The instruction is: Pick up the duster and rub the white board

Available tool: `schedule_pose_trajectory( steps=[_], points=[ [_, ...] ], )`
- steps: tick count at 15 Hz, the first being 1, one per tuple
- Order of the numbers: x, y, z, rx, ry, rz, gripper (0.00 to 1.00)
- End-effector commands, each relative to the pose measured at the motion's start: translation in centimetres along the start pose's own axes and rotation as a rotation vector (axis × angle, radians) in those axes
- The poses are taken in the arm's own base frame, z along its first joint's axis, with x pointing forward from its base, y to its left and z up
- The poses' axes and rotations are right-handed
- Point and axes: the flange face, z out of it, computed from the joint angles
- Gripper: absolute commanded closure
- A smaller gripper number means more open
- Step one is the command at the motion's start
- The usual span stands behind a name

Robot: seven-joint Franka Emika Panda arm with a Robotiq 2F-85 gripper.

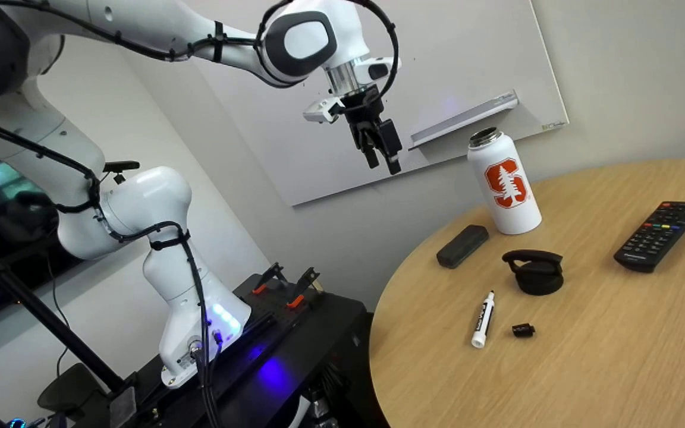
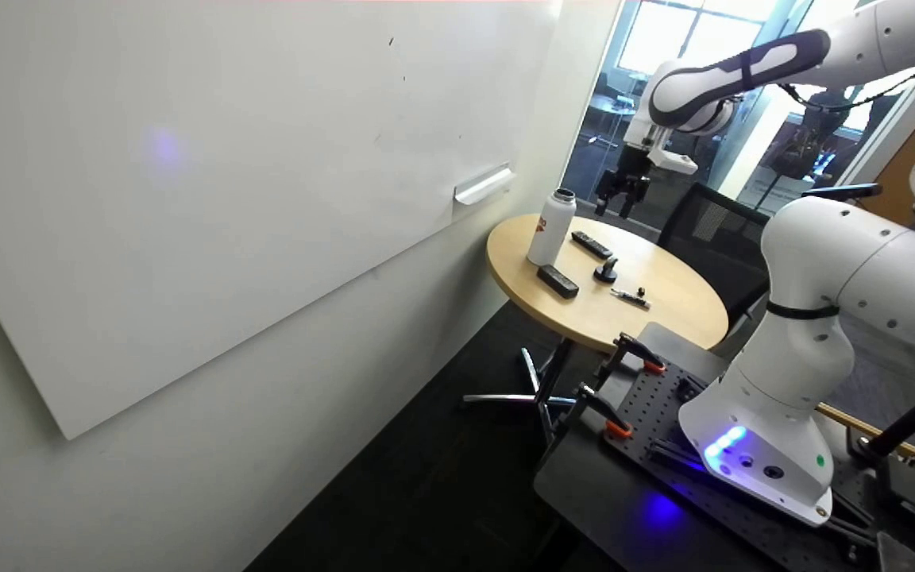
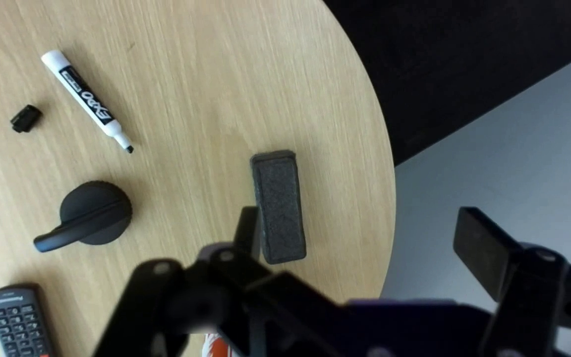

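Note:
The duster is a flat black block [image 1: 462, 246] lying on the round wooden table near its edge. It also shows in an exterior view [image 2: 558, 284] and in the wrist view [image 3: 279, 208]. The white board [image 1: 449, 65] hangs on the wall behind the table, with a grey ledge [image 1: 464, 120]; it also shows in an exterior view [image 2: 267, 199], with small dark marks on it. My gripper [image 1: 384, 166] is open and empty, above table height. In the wrist view the gripper [image 3: 360, 218] has its fingers wide apart; the left finger overlaps the duster's near left edge.
A white bottle [image 1: 506, 187] stands upright beside the duster. A black lid [image 1: 536, 274], a marker [image 1: 483, 321], its cap [image 1: 522, 330] and a remote [image 1: 660, 235] lie on the table [image 1: 616, 356]. A black chair [image 2: 712, 238] stands behind the table.

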Motion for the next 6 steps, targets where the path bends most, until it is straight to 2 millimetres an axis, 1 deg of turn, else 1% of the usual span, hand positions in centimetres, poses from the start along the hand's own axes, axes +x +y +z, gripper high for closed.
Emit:
schedule_pose_trajectory(
  steps=[1,4,6],
  points=[
    [-1.1,-2.0,-2.8,-0.029,-0.036,-0.043,0.00],
    [-1.2,-3.6,-4.5,-0.044,-0.032,-0.067,0.00],
    [-1.3,-4.6,-5.0,-0.057,-0.027,-0.086,0.00]
  ],
)
